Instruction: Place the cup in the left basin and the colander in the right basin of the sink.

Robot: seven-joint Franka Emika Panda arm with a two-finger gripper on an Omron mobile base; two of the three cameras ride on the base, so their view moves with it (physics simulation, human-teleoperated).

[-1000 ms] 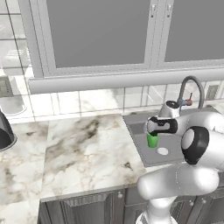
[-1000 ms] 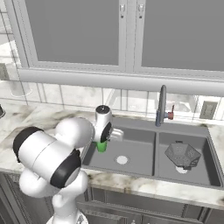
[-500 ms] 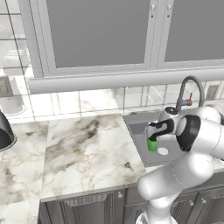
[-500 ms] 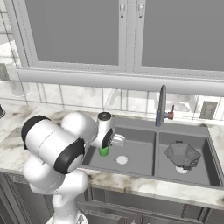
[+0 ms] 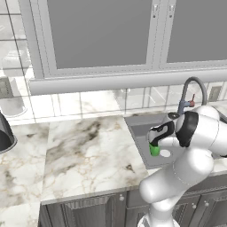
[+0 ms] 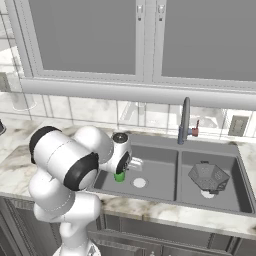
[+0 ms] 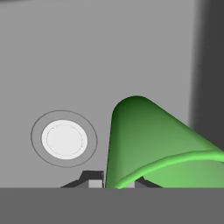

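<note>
Much of the cup (image 5: 154, 150) was hidden. From the left base view only its green lower part showed below the gripper (image 5: 155, 142), and from the right base view a small green patch (image 6: 119, 176) showed under the hand (image 6: 121, 167). In the hand view the cup (image 7: 153, 144) was cut off at the bottom and right edges, its rim running out of the picture, and the right finger tip was partly covered by it. The gripper was closed on the cup at its rim.

The cup hung low inside the left basin (image 6: 155, 167) of the sink (image 6: 235, 150), toward the basin's left side. Whether its base touched the basin floor could not be told. In the hand view the pale round drain (image 7: 64, 139) lay just beside the cup's narrow base, apart from it.

The right basin (image 6: 232, 192) held the colander (image 6: 208, 176), a dark grey bowl sitting upright over that basin's drain, which peeked out pale at its near edge. In the left base view the arm covered the right basin and most of the sink (image 5: 137, 122).

The faucet (image 6: 184, 120) stood at the far edge behind the divider.
</note>
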